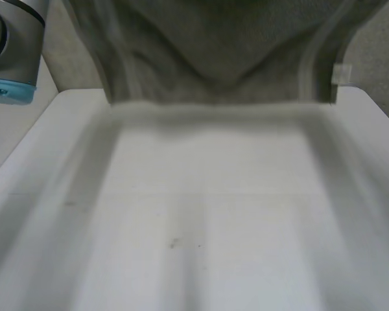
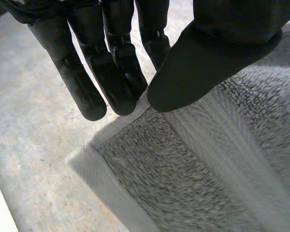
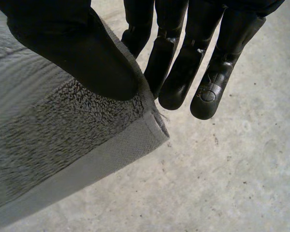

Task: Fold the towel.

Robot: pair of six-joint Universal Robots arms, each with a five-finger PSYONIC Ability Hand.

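The grey towel [image 1: 220, 52] hangs at 12 o'clock over the white table [image 1: 214, 227]. Its lower hem possibly touches the far edge. The left hand [image 2: 222, 48] pinches one towel corner between thumb and fingers. The right hand [image 3: 72, 48] pinches another corner the same way. The left arm [image 1: 13, 45] sits at 10 o'clock.

A white tabletop [image 1: 214, 214] stretches from near to far. It is plain except for a small dark smudge [image 1: 174, 243] near the middle and a fainter mark [image 1: 70, 203] off to the left. Past its far corners, left and right, stands a grey wall [image 3: 241, 183], rough-looking and flecked with little dark specks.
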